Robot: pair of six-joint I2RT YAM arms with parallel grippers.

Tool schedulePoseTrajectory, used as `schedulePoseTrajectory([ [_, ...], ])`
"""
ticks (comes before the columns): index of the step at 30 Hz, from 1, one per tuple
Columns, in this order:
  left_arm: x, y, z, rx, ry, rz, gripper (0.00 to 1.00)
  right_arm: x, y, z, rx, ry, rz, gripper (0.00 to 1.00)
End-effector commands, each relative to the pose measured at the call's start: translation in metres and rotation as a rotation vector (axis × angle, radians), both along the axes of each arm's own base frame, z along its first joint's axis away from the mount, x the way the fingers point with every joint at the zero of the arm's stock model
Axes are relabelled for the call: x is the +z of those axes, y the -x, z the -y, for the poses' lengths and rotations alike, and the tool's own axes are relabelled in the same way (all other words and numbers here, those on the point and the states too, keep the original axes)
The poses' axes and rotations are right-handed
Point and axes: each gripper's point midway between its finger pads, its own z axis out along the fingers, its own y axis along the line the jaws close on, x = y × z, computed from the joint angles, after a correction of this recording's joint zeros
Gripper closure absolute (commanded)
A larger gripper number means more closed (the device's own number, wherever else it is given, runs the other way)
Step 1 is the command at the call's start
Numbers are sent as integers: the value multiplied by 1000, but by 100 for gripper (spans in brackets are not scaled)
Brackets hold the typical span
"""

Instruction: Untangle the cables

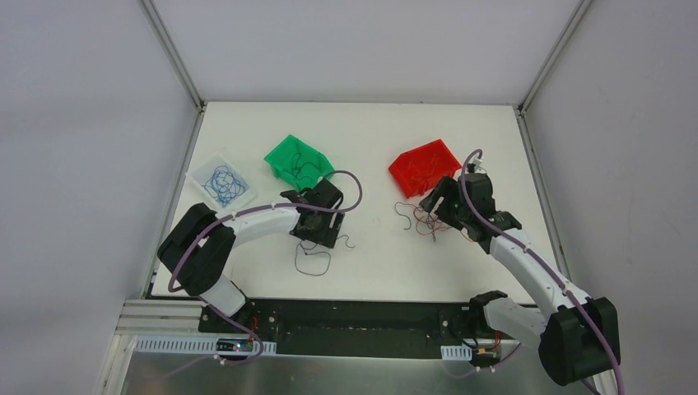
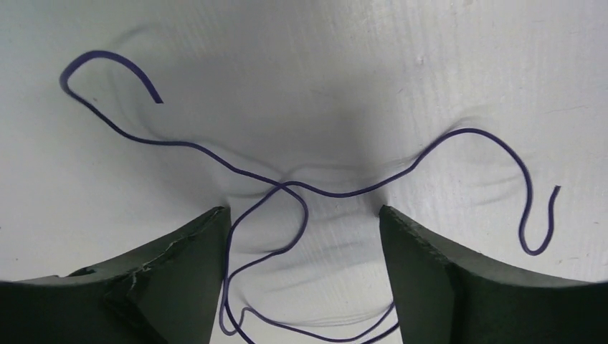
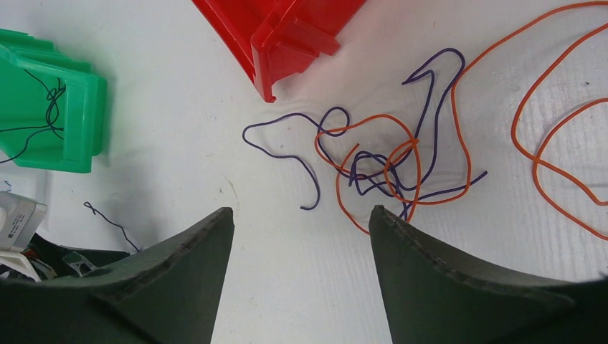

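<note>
A single dark purple cable [image 2: 172,143] lies in loose loops on the white table, and the same cable [image 1: 313,263] shows just below my left gripper [image 1: 317,224] in the top view. The left gripper [image 2: 304,213] hangs open right over it, with a loop lying between the fingers and nothing gripped. In front of the red bin sits a small tangle of purple and orange cables [image 3: 380,163] [image 1: 424,218]. My right gripper [image 3: 301,209] [image 1: 436,216] stands open just short of this tangle, touching nothing. More orange cable [image 3: 534,154] trails off to the right.
A green bin [image 1: 298,162] [image 3: 64,122] holding dark wires stands behind the left gripper. A red bin [image 1: 424,167] [image 3: 287,32] stands behind the right gripper. A clear tray [image 1: 197,174] with blue wires sits at the far left by the table edge.
</note>
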Motion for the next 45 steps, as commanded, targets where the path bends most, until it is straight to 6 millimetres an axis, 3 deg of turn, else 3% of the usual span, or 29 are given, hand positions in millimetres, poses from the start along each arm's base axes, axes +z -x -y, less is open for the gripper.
schedulePoseTrajectory([
  [1,-15,5,4,18,20,-62,43,11,-1,-1,18,1,42,28],
  [4,-18,4,1,30,14,-57,94,13,-1,0,19,6,49,28],
  [5,-18,4,-1,34,6,-50,100,14,-1,0,19,6,50,28],
  [9,-15,1,-2,35,10,-30,100,16,0,2,17,4,55,28],
  [12,0,-4,4,29,47,4,100,17,0,2,18,4,57,28],
  [17,52,-18,7,25,101,125,100,19,0,2,18,4,61,28],
  [24,131,-43,-12,84,97,358,100,20,0,2,18,0,63,28],
  [28,158,-64,-20,118,113,464,100,20,-1,1,16,-4,64,28],
  [35,189,-109,-20,159,276,551,100,22,-2,2,19,0,68,28],
  [45,231,-166,-18,136,324,740,100,28,-10,1,35,18,79,28],
])
